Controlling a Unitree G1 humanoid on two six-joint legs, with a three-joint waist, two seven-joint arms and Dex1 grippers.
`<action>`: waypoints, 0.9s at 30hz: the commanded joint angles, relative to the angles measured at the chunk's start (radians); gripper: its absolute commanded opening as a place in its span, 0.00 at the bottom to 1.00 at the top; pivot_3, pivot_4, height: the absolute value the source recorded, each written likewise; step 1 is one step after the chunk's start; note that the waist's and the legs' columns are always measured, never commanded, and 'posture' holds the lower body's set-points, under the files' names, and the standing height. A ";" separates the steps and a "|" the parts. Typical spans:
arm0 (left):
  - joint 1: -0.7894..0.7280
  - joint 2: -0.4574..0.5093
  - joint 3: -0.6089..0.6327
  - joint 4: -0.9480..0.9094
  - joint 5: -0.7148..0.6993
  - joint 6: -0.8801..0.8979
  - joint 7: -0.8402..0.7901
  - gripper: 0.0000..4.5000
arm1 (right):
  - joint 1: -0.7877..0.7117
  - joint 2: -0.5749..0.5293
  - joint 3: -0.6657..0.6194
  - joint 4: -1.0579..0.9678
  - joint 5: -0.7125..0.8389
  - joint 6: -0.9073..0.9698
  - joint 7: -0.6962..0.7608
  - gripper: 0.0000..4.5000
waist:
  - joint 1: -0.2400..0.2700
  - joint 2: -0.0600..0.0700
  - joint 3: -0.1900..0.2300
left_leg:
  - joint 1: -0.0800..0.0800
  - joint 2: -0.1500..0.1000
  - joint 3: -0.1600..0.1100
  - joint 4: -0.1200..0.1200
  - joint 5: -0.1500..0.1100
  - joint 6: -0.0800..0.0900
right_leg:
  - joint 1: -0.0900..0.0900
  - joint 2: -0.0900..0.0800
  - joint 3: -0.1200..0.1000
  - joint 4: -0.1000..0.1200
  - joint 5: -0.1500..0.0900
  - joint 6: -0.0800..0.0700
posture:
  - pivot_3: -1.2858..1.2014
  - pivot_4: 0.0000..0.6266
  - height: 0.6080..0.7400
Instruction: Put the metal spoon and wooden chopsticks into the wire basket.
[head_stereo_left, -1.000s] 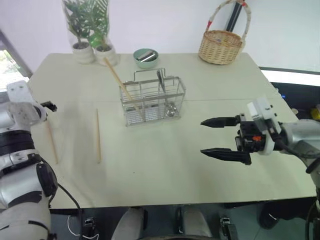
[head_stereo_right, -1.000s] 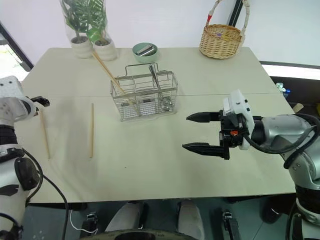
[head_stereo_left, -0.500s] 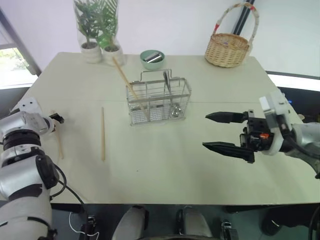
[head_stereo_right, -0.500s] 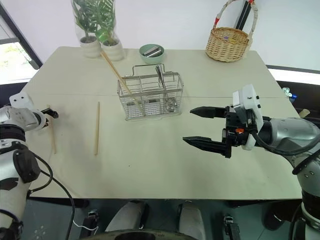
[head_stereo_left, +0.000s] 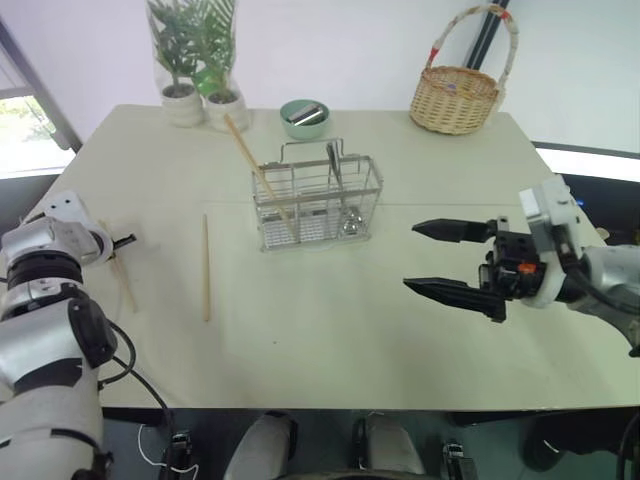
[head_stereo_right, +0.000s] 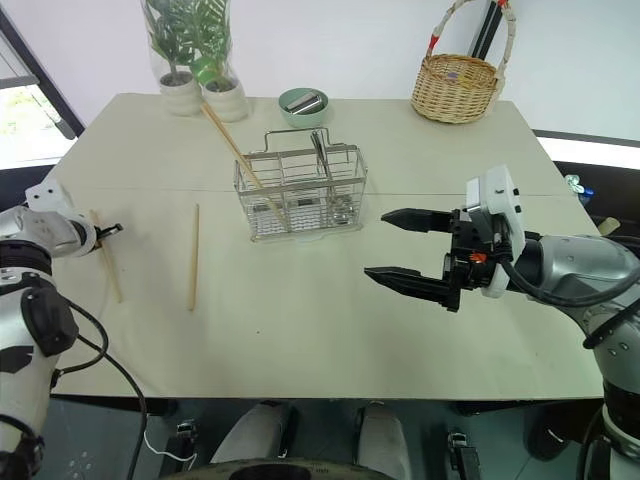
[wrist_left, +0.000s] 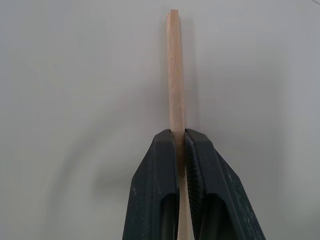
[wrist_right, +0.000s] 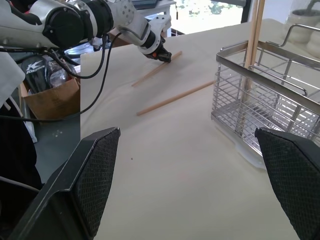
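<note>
Left gripper (wrist_left: 180, 137) has its jaws clamped on a wooden chopstick (wrist_left: 174, 70), which runs straight out ahead of the tips over the table (head_stereo_left: 330, 330); the grip looks to sit near one end, though how much stick trails behind the jaws is hidden. Judged light, stiff and smooth: it will likely swing or pivot with a hold this far from the middle, so a firm pinch and slow carry seem wise. A second loose chopstick (head_stereo_left: 206, 266) lies flat on the table, near the left jaws on the basket side; best taken near mid-length. A third chopstick (head_stereo_left: 256, 170) already leans in the wire basket (head_stereo_left: 318, 205), and the metal spoon (head_stereo_left: 344, 221) appears to stand in it too, bowl down. Spoon judged hard and slippery. The basket sits well apart from both sets of jaws, roughly between them and farther out. Right gripper (head_stereo_left: 447, 258) hovers above the table with jaws wide apart, nothing between them. No readable brand, label or writing anywhere.
</note>
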 joint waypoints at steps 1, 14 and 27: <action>-0.039 0.002 -0.013 -0.079 0.003 -0.067 -0.020 0.01 | -0.007 -0.005 -0.010 0.006 -0.004 -0.029 0.002 1.00 | 0.000 -0.001 0.000 | 0.000 0.000 0.000 0.000 0.000 0.000 | 0.000 0.000 0.000 0.000 0.000 0.000 | 0.52 0.24 0.32; -0.163 -0.258 0.050 -0.880 -0.337 -0.293 -0.163 0.01 | 0.025 0.004 -0.038 -0.026 0.031 -0.008 -0.091 1.00 | -0.002 -0.004 0.001 | -0.002 0.000 0.001 0.001 0.000 -0.001 | 0.001 -0.002 0.000 -0.004 0.000 0.000 | 0.52 0.24 0.32; 0.026 -0.469 -0.212 -0.986 -0.288 -0.331 -0.284 0.01 | 0.095 0.052 -0.065 -0.081 0.052 -0.036 -0.200 1.00 | -0.002 -0.003 0.002 | 0.001 0.001 0.001 0.001 0.001 0.000 | 0.003 0.001 0.000 -0.002 0.000 0.000 | 0.52 0.24 0.32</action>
